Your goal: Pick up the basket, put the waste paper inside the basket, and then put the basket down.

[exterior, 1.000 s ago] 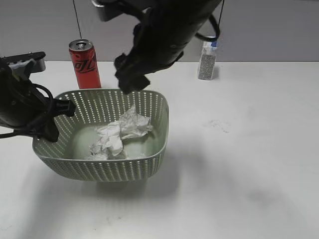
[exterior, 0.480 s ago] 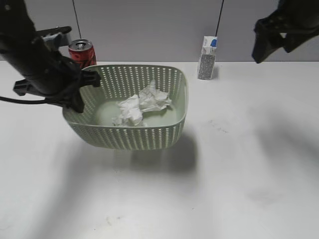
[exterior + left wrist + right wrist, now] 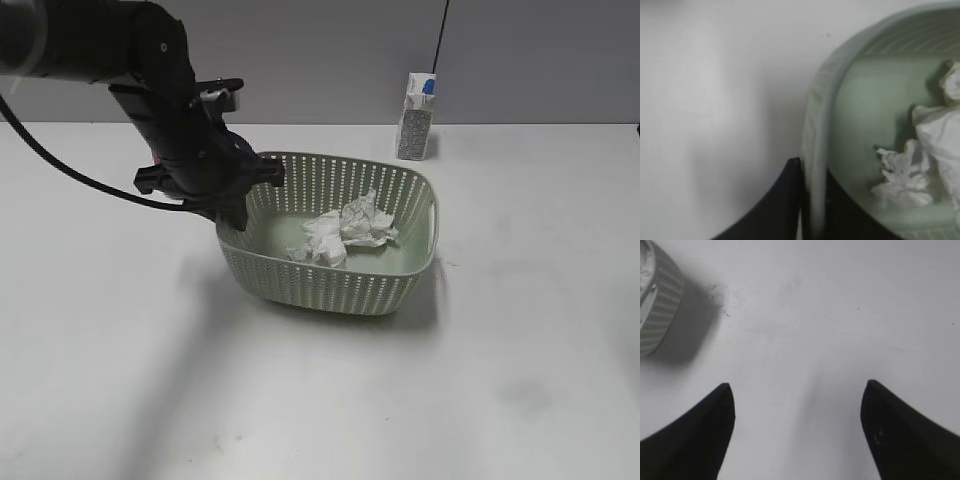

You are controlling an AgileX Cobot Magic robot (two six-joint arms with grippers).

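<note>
Two arms are mine, but only the left shows in the exterior view, reaching from the upper left of the frame. Beneath everything lies the white surface point(image 3: 520, 330). Next in size is the green basket point(image 3: 330, 285) at the centre of the frame, its left end tilted up off the surface. My left hand point(image 3: 232, 195) is clamped on the basket's left rim, one finger point(image 3: 785, 200) outside the wall and one inside. My right hand point(image 3: 797, 432) hovers over bare surface with its fingers spread wide, gripping nothing. Crumpled waste paper point(image 3: 345, 232) lies inside the basket. Smallest, a white-and-blue carton point(image 3: 417, 117) stands upright at the upper centre.
</note>
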